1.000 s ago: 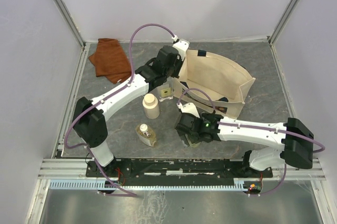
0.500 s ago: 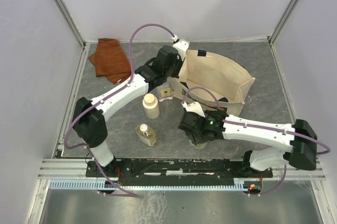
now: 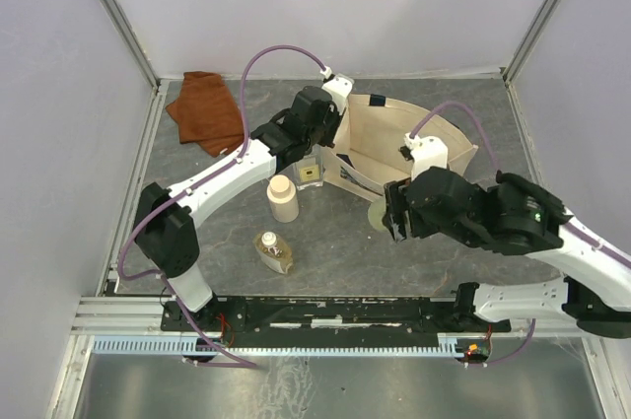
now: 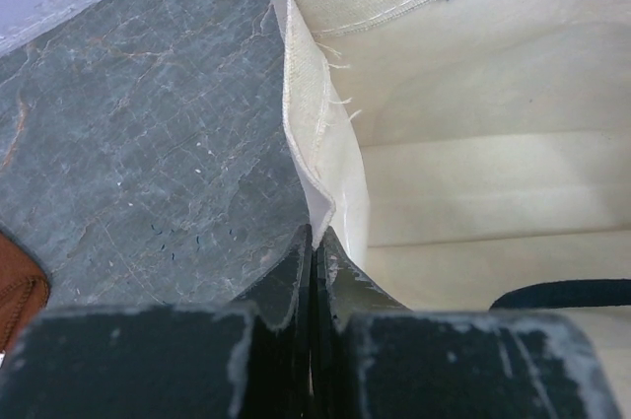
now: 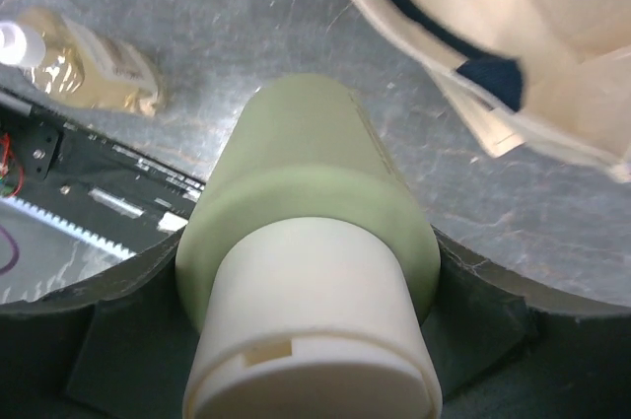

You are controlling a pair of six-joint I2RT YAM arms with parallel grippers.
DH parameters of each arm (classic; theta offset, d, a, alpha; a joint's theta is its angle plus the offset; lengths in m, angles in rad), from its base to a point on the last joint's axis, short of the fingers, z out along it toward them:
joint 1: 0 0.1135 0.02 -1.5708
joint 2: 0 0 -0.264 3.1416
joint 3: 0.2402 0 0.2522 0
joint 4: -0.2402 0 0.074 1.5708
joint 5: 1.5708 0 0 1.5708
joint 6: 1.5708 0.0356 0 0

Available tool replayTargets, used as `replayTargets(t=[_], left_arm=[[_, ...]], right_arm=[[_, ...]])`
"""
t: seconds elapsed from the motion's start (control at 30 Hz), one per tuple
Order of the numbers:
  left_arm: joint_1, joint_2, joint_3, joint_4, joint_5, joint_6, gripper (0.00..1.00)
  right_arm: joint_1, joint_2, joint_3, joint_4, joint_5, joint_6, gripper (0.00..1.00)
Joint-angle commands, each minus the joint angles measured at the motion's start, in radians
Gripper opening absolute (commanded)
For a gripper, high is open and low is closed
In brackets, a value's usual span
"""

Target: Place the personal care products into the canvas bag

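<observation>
My left gripper (image 3: 330,139) is shut on the near-left rim of the beige canvas bag (image 3: 409,148) and holds that edge up; in the left wrist view the jaws (image 4: 314,242) pinch the canvas wall (image 4: 325,143). My right gripper (image 3: 386,214) is shut on the olive-green cylinder (image 5: 306,173) and holds it above the table, just in front of the bag's near wall (image 5: 532,34). The cream cylinder (image 3: 283,199) stands on the table. The amber flat bottle (image 3: 274,251) stands near the front. The clear square bottle (image 3: 311,173) stands under my left arm.
A rust-brown folded cloth (image 3: 205,111) lies at the back left. White walls close in the grey stone table on three sides. The arm mounting rail (image 3: 315,315) runs along the near edge.
My right gripper has lifted the olive-green cylinder off the table's front and carried it up and right toward the bag. My left gripper has kept hold of the bag's rim.
</observation>
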Motion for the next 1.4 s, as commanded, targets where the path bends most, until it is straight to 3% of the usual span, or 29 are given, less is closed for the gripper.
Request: replayTargets(t=[0.0,0.37,0.7,1.07,1.37], left_arm=[[0.006,-0.048,-0.006,-0.014,0.025,0.015,0.03],[0.005,-0.075,-0.01,-0.017,0.034,0.015,0.03],[0.006,-0.099,-0.016,-0.031,0.076,-0.016,0.03],[0.007,-0.061,-0.015,-0.044,0.026,-0.13,0.02],[0.007,-0.069,-0.035,-0.034,0.01,-0.138,0.03]], right_arm=[[-0.022,0.063,0.195,0.013,0.175,-0.149,0.28],[-0.369,0.357,0.441,0.151,0.013,-0.474,0.29],[-0.621,0.435,0.231,0.33,-0.2,-0.48,0.28],[-0.662,0.493,0.076,0.541,-0.331,-0.289,0.27],[-0.619,0.647,0.139,0.475,-0.134,-0.132,0.24]])
